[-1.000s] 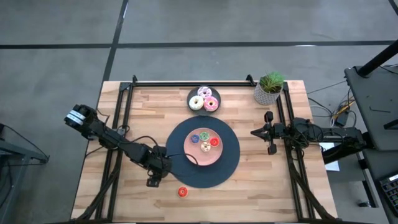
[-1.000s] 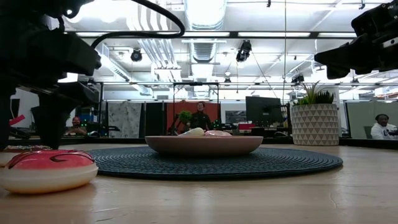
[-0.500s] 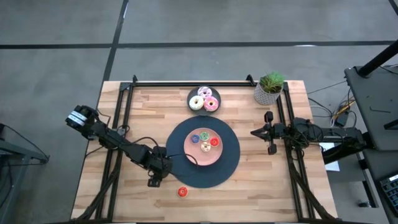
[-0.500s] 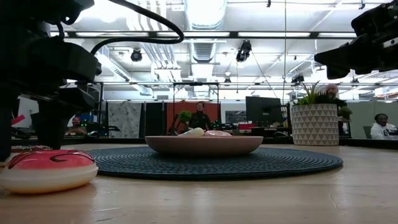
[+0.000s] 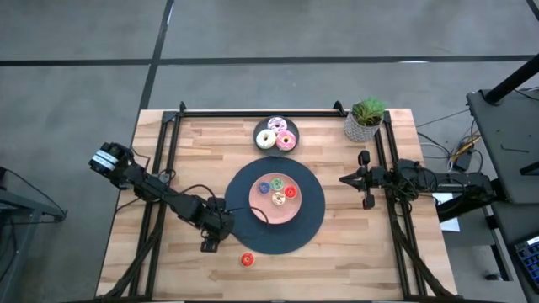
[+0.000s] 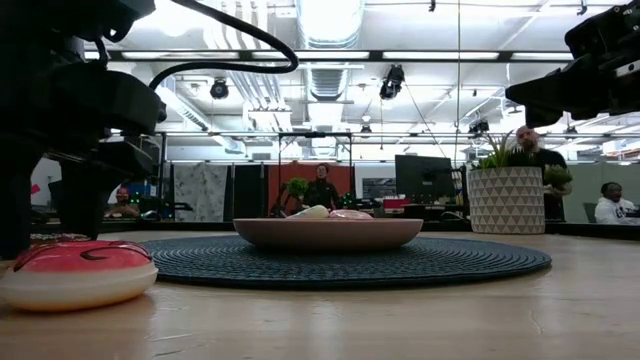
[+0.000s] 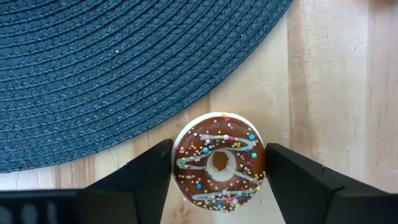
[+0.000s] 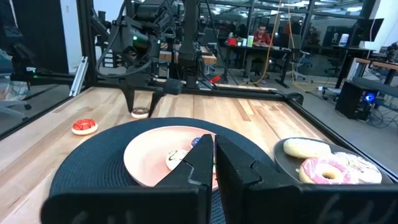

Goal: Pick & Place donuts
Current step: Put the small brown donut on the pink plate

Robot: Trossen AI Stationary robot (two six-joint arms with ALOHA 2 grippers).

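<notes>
The left gripper [image 7: 219, 168] is standing over a brown donut [image 7: 219, 160], its two fingers [image 7: 140, 180] bracketing the ring on either side and sitting right against its edges, not yet lifting it. The donut is lying flat on the wood just off the edge of the dark woven mat [image 7: 124, 68]; it is chocolate-glazed with white drizzle and coloured sprinkles. One red donut [image 5: 247, 260] is resting on the table [image 5: 354, 252] nearby. Four tiny donuts are lying on the pink plate [image 5: 268, 212], and three larger ones are sitting in the small dark plate [image 5: 258, 126]. The left arm is reaching in diagonally from the table's left edge. The right gripper [image 5: 365, 178] is waiting with fingers closed together near the potted plant [image 5: 365, 119].
</notes>
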